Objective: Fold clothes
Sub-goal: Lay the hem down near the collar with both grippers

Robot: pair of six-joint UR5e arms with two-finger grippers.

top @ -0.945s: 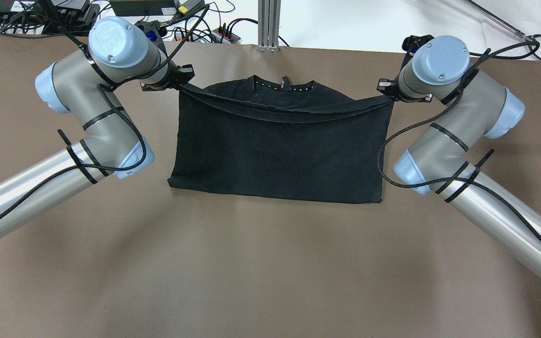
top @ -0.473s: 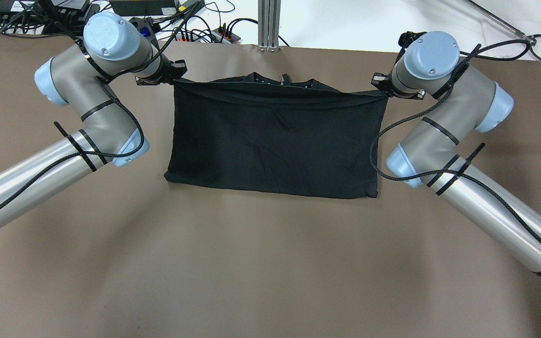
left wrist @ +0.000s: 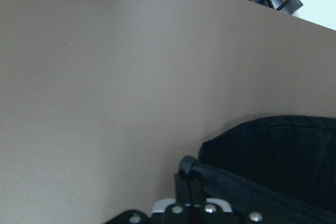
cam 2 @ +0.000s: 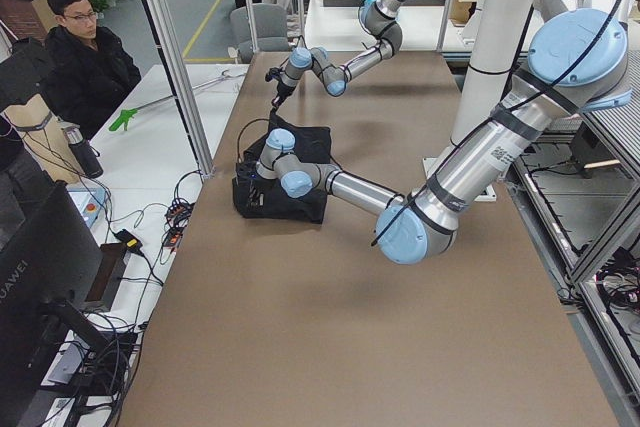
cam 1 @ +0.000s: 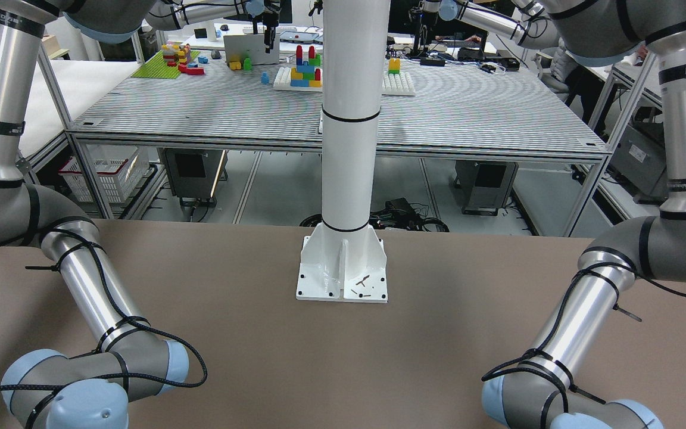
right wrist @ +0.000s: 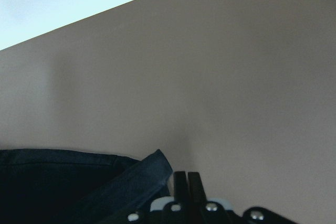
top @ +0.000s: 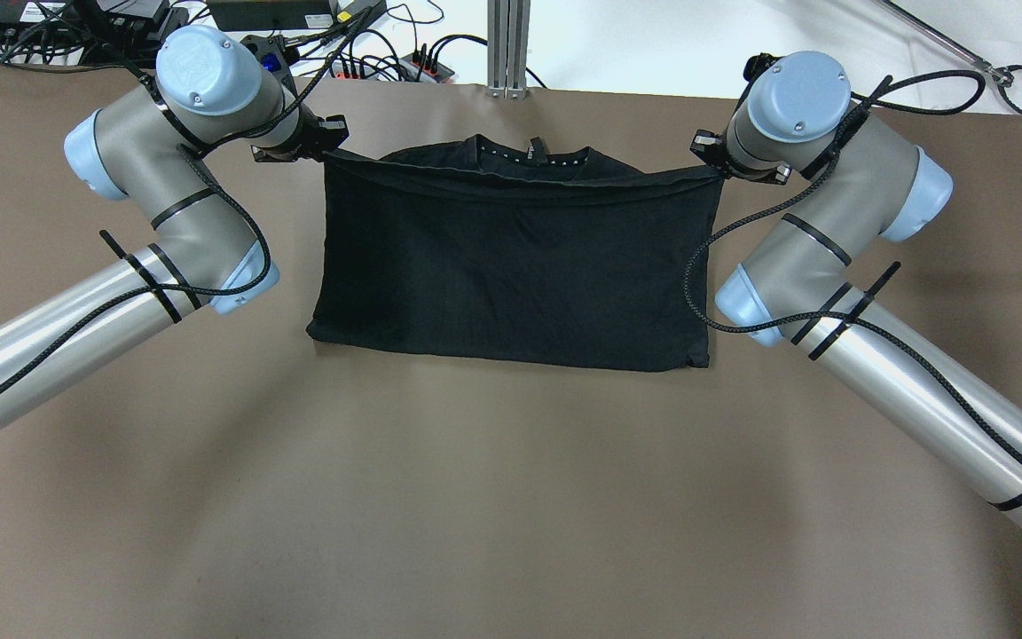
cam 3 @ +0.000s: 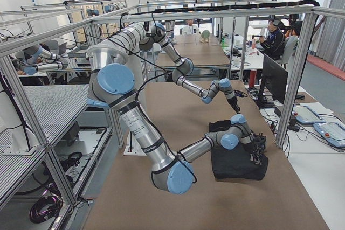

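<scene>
Black T-shirt [top: 511, 266] lies folded as a wide rectangle on the far half of the brown table [top: 511, 497]. Its near fold is flat; the far hem of its upper layer is raised and strung between the two grippers. Left gripper [top: 326, 149] has its jaws pressed together on the hem's left corner, and right gripper [top: 711, 166] pinches the right corner likewise. Compared with half a second ago, the right gripper has shifted inward, the hem hangs slacker, and the collar [top: 530, 158], then almost covered, shows beyond the hem. Power strips [top: 422, 64] with cables lie past the table's far edge.
</scene>
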